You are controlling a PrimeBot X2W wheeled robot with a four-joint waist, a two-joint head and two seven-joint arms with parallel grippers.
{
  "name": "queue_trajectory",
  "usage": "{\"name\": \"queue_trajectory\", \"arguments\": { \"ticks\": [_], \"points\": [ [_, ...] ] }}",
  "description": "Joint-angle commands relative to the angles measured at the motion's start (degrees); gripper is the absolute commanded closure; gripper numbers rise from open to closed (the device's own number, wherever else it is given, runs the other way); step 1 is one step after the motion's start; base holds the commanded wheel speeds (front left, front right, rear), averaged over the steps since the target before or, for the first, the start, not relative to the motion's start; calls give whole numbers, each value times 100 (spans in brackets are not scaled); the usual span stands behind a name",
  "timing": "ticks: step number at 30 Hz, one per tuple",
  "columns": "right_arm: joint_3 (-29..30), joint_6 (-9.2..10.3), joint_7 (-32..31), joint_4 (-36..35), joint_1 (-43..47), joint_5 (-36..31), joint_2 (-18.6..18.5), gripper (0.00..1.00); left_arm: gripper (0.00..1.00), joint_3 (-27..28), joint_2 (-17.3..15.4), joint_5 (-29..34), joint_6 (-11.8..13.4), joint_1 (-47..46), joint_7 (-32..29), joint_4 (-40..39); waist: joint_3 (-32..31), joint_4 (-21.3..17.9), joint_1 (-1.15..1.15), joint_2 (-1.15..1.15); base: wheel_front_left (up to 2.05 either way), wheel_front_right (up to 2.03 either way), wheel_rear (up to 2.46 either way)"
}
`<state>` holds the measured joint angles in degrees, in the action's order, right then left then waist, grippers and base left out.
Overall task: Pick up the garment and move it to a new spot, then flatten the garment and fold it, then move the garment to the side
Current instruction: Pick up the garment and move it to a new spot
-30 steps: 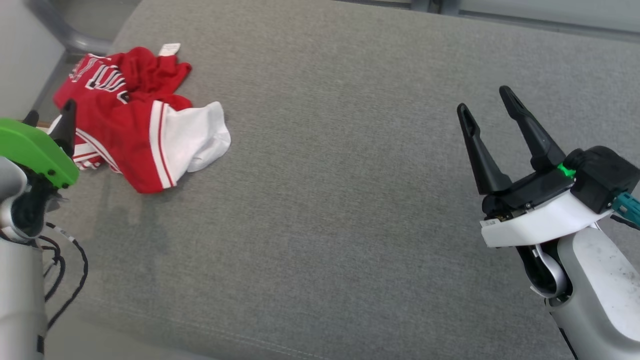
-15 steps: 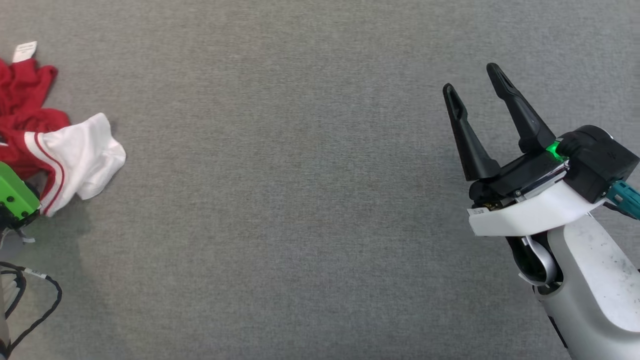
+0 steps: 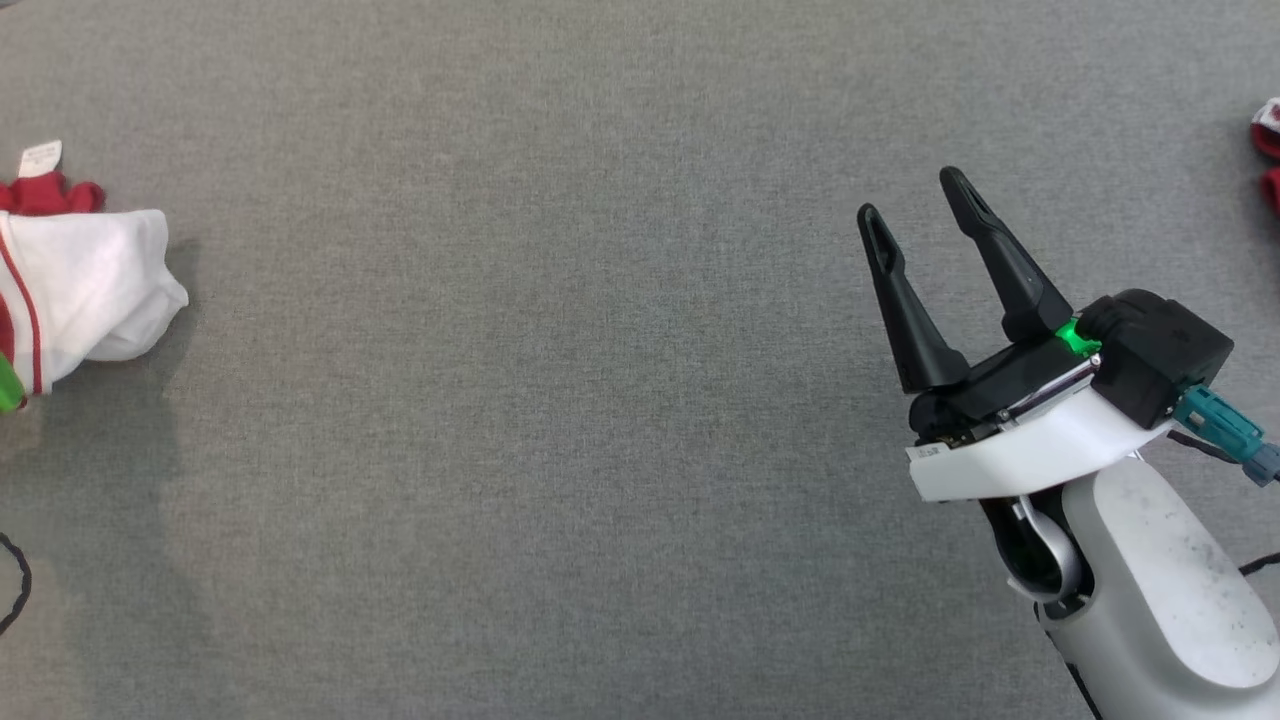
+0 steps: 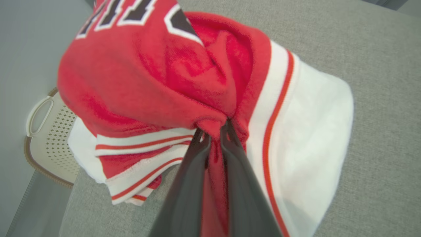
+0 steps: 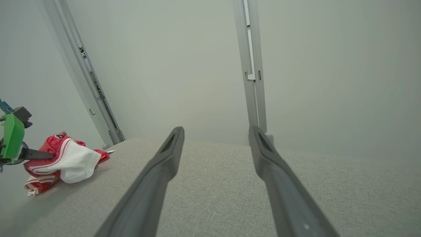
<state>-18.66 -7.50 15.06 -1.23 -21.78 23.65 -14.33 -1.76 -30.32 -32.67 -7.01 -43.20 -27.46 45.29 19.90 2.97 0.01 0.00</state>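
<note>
The garment, a red jersey with white striped trim and dark lettering, is bunched up at the grey surface's left end. My left gripper is shut on a fold of its red cloth, fingers pinched together. In the head view its white part lies at the left edge. From the right wrist view, the garment hangs bunched from the left gripper, its lower folds on the surface. My right gripper hovers open over bare grey cloth at the right, nothing between its fingers.
A white perforated basket sits below the surface's left edge. A small red and white thing shows at the head view's right edge. Metal posts and a pale wall stand behind the grey padded surface.
My left gripper has shut on the garment's red cloth and gathered it. The head camera has swung, so the garment now lies at the picture's left edge. The right gripper stays open.
</note>
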Motion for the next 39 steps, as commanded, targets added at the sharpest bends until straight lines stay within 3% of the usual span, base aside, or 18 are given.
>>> {"name": "queue_trajectory", "arguments": {
  "ticks": [1,6,13,21,27,31,35,36,37,39],
  "points": [
    [23,2,14,36,149,40,35,0,100,-118,-52,47,-23,-101,-13,-187,-449,-129,-1,0,0,0,0],
    [143,2,14,96,414,86,176,0,100,-565,-84,18,-52,-127,-226,-1129,-942,-347,-1,0,0,0,0],
    [347,2,14,64,716,71,285,0,100,-1474,-31,-107,-58,-78,-661,-3065,-1355,-788,-1,0,0,0,0],
    [576,2,14,-48,808,84,303,0,100,-2197,452,-180,-36,-240,-944,-4469,-1419,-1388,-1,0,0,0,0],
    [637,2,14,9,852,101,337,0,100,-2731,1120,-263,65,205,-838,-4536,-1246,-1698,-1,0,0,0,0],
    [575,2,14,79,782,132,347,0,100,-3049,1561,-66,103,621,-223,-3921,-1119,-1831,-1,0,0,0,0],
    [533,2,14,156,716,154,313,0,100,-3319,1949,371,165,843,804,-2883,-1031,-1860,-1,0,0,0,0],
    [509,2,14,186,709,156,294,0,17,-3407,2040,442,152,858,1066,-2562,-1018,-1854,-1,0,0,0,0],
    [500,2,14,204,708,160,285,0,0,-3443,2144,429,140,898,1245,-2309,-1014,-1842,-1,0,0,0,0],
    [472,2,14,263,673,175,246,0,0,-3570,2283,551,96,832,1600,-1804,-1020,-1799,-1,0,0,0,0]
  ]
}}
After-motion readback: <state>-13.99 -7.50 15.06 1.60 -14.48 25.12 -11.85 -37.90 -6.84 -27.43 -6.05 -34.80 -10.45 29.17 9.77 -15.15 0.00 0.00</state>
